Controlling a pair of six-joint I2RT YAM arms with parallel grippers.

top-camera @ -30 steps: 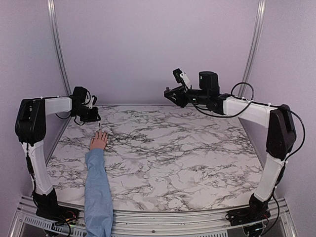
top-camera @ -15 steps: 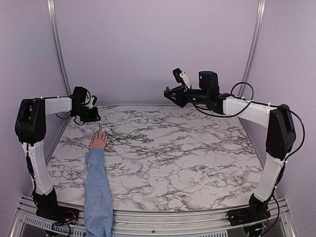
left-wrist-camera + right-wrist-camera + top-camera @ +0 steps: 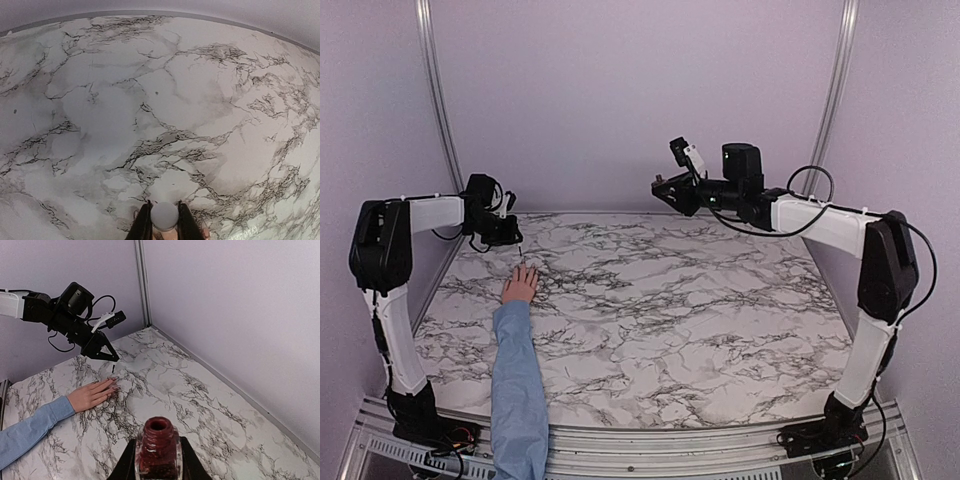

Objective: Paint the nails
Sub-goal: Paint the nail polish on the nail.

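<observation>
A light-skinned hand (image 3: 520, 285) in a light blue sleeve (image 3: 517, 380) lies flat on the marble table (image 3: 700, 300), fingers pointing to the back. Its nails (image 3: 116, 378) are tiny and look dark in the right wrist view. My left gripper (image 3: 506, 236) is shut on a white brush cap (image 3: 164, 215), and the thin brush (image 3: 113, 368) hangs just above the fingertips. Parts of the fingers (image 3: 205, 231) show beside the cap. My right gripper (image 3: 158, 460) is shut on an open dark red polish bottle (image 3: 158, 445), held high over the back of the table.
Purple walls close in the back and sides, with metal rails (image 3: 438, 110) in the corners. The person's forearm crosses the table's front left edge (image 3: 520, 430). The right arm (image 3: 820, 225) reaches across the back right.
My left gripper has shifted very slightly toward the back. The hand and my right arm have not moved.
</observation>
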